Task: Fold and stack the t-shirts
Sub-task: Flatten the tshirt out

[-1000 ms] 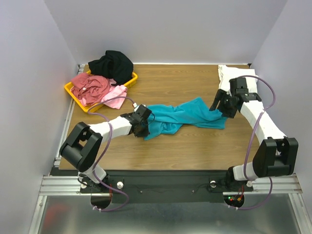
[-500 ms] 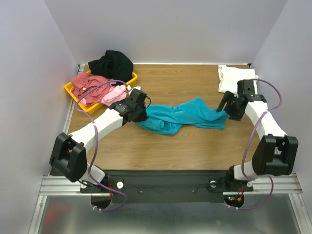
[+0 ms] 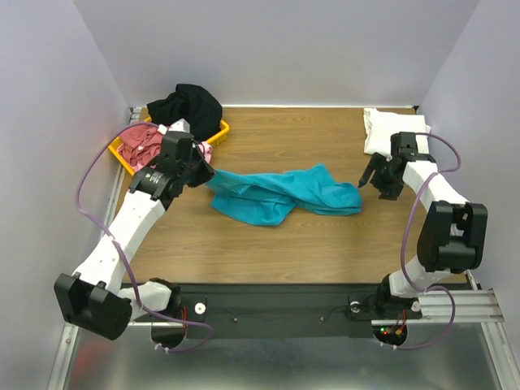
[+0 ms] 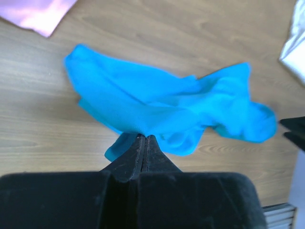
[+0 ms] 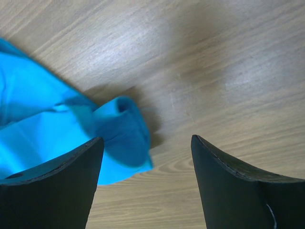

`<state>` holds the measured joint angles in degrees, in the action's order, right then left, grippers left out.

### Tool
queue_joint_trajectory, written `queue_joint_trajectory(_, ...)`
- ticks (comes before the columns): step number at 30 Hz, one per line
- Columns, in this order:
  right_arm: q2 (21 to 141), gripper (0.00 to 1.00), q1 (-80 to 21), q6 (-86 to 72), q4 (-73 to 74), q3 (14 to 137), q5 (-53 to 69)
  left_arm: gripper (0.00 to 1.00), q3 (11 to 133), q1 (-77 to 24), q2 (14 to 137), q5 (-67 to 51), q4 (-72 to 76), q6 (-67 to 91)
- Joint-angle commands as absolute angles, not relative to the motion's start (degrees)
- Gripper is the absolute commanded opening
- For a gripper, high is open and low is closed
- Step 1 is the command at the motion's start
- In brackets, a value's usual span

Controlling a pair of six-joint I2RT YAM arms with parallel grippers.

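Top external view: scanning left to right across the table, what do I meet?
Dusty red t-shirt in the yellow tray → left tool, shut on cloth → teal t-shirt → right tool, open. Black t-shirt and white t-shirt overlap these, so omitted.

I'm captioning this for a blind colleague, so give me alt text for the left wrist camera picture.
The left gripper, closed tight, pinches an edge of the crumpled teal t-shirt, which trails away over the wooden table. A corner of a pink t-shirt shows top left and a bit of white cloth at the right edge.
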<state>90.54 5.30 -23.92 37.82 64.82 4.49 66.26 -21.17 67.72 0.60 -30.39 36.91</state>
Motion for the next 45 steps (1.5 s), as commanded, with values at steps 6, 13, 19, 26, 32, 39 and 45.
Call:
queue_joint_trajectory(6,90.7,0.78,5.7,-23.6,33.2,71.0,11.2,0.0,69.3,-20.2,68.4,-3.7,-31.4,35.7)
queue_joint_trajectory(13,93.9,0.78,5.4,-23.2,30.3,69.9,21.1,0.0,68.0,-20.0,69.3,-5.3,-31.1,35.0)
queue_joint_trajectory(19,95.7,0.78,4.2,-21.0,30.1,68.9,23.0,0.0,67.8,-20.0,70.0,-5.3,-31.0,34.8)
queue_joint_trajectory(26,100.9,0.76,1.1,-18.7,29.1,69.1,24.7,0.0,67.5,-20.0,70.8,-6.2,-30.2,34.7)
queue_joint_trajectory(32,103.9,0.43,0.4,-18.5,29.2,72.1,27.5,0.0,67.5,-19.9,71.0,-6.0,-30.2,34.5)
queue_joint_trajectory(39,98.8,0.0,0.5,-21.3,29.9,78.1,21.8,0.0,70.4,-18.1,71.5,-5.8,-30.9,33.2)
queue_joint_trajectory(45,94.3,0.0,1.3,-21.4,32.3,88.7,15.7,0.0,80.9,-13.2,73.8,-6.8,-34.2,29.3)
